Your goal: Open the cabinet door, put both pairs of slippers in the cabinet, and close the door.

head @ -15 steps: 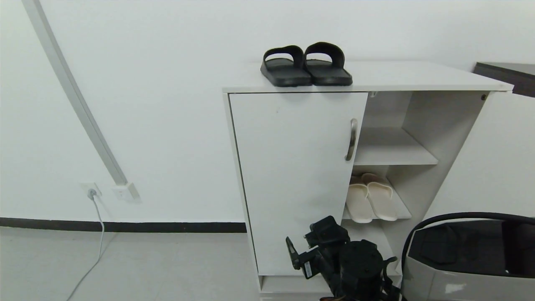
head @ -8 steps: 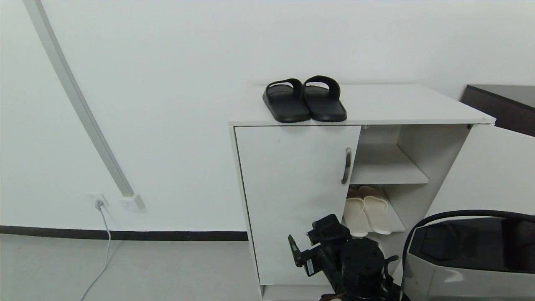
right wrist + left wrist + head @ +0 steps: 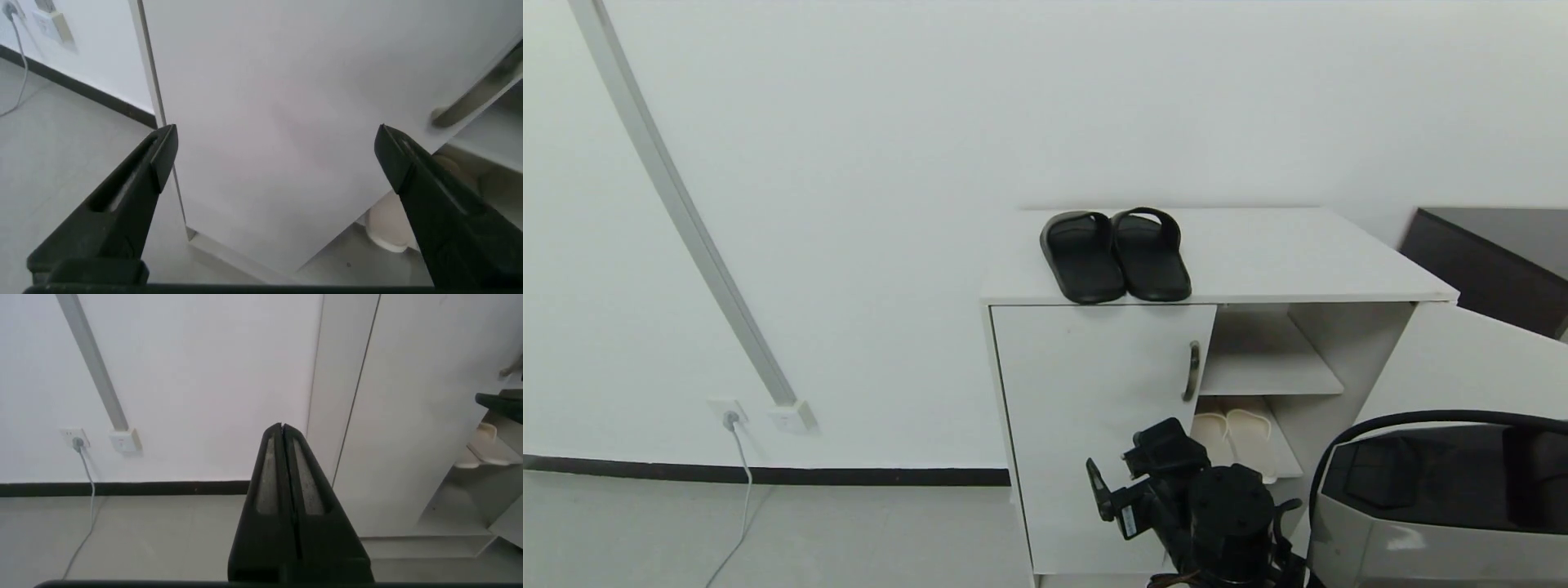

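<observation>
— Cabinet (image 3: 1258,253) scene, nearest things first: claws?
— Right gripper (image 3: 276,139): spread wide, nothing between the fingers, facing the closed left door (image 3: 1094,425) from close by, not touching.
— Left gripper (image 3: 282,433)?
— Pressed together, holding nothing; aimed at the wall beside the cabinet's left side, with a wall socket (image 3: 75,439) beyond.
— Door handle (image 3: 1192,371)?
— Metal, upright, at the right edge of the closed door. Right door (image 3: 1462,359) swung open, out to the right.
— White slippers (image 3: 1245,441)?
— Side by side on the lower shelf of the open right compartment, with another shelf (image 3: 1270,371) above.
— Black slippers (image 3: 1116,255)?
— Higher and farther back, on the cabinet top above the closed door; side by side, touching, near ends right at the front edge.
— Behind all that?
— White wall, slanted grey conduit (image 3: 686,212) to the left, dark baseboard (image 3: 768,474) along the floor.
</observation>
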`<state>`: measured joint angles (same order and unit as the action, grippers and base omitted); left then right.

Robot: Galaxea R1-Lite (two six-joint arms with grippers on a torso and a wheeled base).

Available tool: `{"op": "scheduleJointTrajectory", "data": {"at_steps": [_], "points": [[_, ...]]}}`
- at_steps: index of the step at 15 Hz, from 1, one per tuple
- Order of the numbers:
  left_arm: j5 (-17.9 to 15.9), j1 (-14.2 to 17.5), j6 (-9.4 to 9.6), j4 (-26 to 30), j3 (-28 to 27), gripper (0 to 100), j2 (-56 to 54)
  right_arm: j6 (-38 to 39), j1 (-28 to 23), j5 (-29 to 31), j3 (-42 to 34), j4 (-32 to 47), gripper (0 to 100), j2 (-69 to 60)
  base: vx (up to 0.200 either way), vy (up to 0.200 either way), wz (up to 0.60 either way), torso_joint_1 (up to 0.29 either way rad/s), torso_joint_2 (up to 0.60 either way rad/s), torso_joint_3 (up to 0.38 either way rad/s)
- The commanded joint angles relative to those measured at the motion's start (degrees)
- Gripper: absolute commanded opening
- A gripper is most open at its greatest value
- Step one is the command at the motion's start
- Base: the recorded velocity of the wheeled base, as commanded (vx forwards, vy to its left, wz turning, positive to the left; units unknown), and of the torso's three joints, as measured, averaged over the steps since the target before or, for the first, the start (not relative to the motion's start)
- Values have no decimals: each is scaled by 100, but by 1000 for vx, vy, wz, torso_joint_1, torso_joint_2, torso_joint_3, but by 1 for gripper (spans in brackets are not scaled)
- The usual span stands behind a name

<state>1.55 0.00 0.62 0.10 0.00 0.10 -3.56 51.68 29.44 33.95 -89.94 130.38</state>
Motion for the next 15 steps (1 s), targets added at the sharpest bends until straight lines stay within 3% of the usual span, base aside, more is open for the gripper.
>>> {"op": "scheduleJointTrajectory", "data": {"at_steps": [1,10,15], "points": [[3,0,-1,-1,0,0,-1,-4,0,0,-3,-6,100,23,0,0,0,203,-515,-315],[21,0,26,-1,0,0,-1,4,-26,-35,-11,-6,100,23,0,0,0,233,-549,-318],[-5,0,43,-1,0,0,-1,-207,-96,-88,349,-6,100,-382,0,0,0,69,-153,-85]]}}
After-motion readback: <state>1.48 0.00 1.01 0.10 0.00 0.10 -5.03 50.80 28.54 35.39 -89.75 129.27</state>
